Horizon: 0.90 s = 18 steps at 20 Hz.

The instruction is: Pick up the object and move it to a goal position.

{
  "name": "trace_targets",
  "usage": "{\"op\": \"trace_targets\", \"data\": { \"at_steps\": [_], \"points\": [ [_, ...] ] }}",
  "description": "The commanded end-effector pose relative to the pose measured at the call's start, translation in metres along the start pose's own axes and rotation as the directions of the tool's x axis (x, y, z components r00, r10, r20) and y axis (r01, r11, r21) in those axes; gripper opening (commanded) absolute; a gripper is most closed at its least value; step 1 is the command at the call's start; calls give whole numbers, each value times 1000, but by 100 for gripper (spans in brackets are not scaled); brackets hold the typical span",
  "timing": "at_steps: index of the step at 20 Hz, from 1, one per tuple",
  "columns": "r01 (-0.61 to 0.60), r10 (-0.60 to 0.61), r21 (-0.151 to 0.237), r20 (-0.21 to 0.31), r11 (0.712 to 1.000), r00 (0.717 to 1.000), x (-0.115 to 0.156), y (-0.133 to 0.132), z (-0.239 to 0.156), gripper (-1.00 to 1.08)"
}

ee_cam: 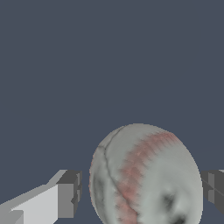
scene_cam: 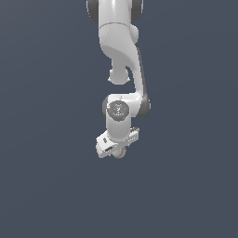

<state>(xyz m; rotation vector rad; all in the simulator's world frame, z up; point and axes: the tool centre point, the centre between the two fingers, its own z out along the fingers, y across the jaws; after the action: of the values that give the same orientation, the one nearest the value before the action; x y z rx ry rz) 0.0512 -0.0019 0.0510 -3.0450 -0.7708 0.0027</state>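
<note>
We have the small off-white ball with red seams (ee_cam: 146,175) sitting between our pincer (ee_cam: 140,192) fingers. One finger shows a gap, so the grip has not yet closed. Next, we judge, comes squeezing firmly before carrying it goalward.

Matt, scuffed ball (ee_cam: 146,175) (red stitching)

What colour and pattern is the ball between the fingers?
Off-white grey ball with a reddish stitched seam band, like a baseball; clearest in the wrist view.

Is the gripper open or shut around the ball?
Open. In the wrist view the ball sits between the fingers, with a visible gap beside one finger, so the gripper is not yet closed on it.
</note>
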Motion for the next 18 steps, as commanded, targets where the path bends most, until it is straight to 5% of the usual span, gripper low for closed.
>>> {"op": "trace_targets", "data": {
  "at_steps": [1, 3, 4, 18],
  "points": [
    [0, 0, -1, -1, 1000, 1000, 1, 1, 4, 100],
    [0, 0, -1, -1, 1000, 1000, 1, 1, 3, 100],
    [0, 0, -1, -1, 1000, 1000, 1, 1, 3, -100],
    [0, 0, -1, -1, 1000, 1000, 2, -2, -1, -100]
  ]
}}
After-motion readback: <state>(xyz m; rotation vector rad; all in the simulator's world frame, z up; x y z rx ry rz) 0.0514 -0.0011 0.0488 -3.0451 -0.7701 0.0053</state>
